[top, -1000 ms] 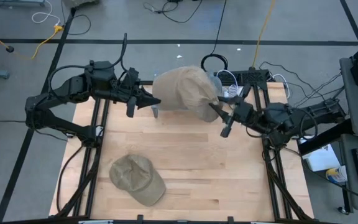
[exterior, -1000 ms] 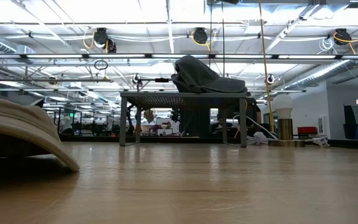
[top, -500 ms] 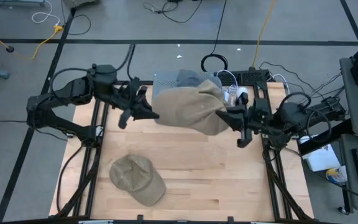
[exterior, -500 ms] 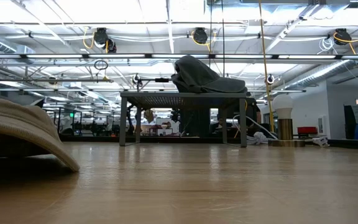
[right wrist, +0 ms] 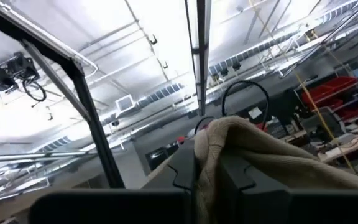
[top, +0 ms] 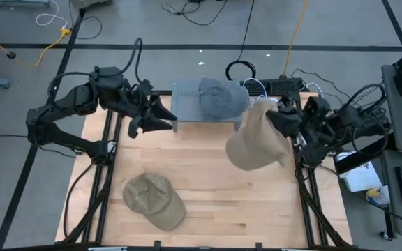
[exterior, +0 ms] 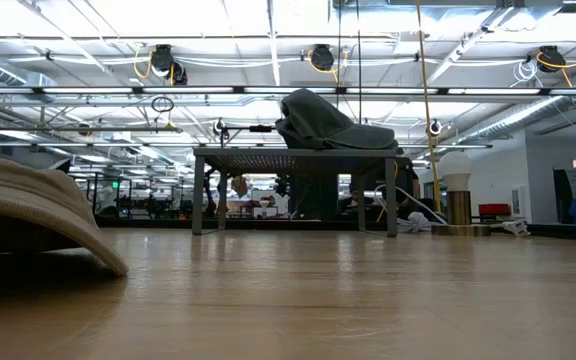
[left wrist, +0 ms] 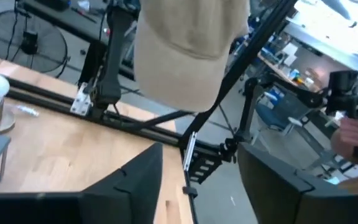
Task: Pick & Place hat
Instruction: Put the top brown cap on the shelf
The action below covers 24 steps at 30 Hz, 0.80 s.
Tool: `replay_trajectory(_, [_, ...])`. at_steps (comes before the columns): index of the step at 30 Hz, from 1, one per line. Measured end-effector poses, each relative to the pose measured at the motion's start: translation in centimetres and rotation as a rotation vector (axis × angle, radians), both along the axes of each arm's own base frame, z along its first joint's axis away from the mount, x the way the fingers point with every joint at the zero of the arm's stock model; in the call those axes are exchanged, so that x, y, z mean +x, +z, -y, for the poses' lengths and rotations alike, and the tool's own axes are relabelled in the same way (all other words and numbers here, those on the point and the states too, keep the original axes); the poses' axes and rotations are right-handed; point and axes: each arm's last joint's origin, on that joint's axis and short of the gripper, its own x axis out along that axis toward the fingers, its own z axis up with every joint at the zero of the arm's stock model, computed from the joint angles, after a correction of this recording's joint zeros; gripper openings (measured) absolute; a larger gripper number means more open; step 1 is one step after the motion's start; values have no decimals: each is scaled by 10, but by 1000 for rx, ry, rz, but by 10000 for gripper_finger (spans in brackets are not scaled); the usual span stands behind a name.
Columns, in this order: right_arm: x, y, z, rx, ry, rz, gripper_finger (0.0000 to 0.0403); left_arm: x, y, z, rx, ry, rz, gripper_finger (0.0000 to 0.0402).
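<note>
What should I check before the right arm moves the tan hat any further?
1. Right gripper shut on the tan hat: ok.
2. Left gripper open and off that hat: ok.
3. Hat lifted off the table: ok.
4. Grey hat resting on the small stand: ok.
5. Second tan hat lying apart near the table's front: ok.
6. Where the carried hat should go: cannot tell.

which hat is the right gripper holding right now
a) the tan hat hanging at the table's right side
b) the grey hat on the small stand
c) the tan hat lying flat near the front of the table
a: the right gripper pinches the hanging tan hat, clear of the table.
</note>
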Motion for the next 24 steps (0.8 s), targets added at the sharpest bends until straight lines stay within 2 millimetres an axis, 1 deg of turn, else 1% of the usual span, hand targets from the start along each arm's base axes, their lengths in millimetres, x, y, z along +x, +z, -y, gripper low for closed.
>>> replay_trajectory(3, [2,0,5,-20,-58,-11,14,-3,4,0,-11,7,23,230])
replay_trajectory(5, [7,-2,10,-43,-105,-25,14,-4,6,0,-12,8,39,237])
replay_trajectory(8, [19,-7,20,-83,-188,-59,14,-6,10,0,-5,10,83,244])
replay_trajectory(11, [35,-14,34,-99,-268,-100,14,-11,20,1,11,5,168,245])
replay_trajectory(13, [46,-19,45,-127,-294,-120,14,-16,25,2,24,3,215,244])
replay_trajectory(19, [75,-33,85,-149,-275,-118,14,-26,36,4,45,-9,311,248])
replay_trajectory(24, [107,-38,123,-168,-219,-144,14,-28,37,5,48,-18,318,245])
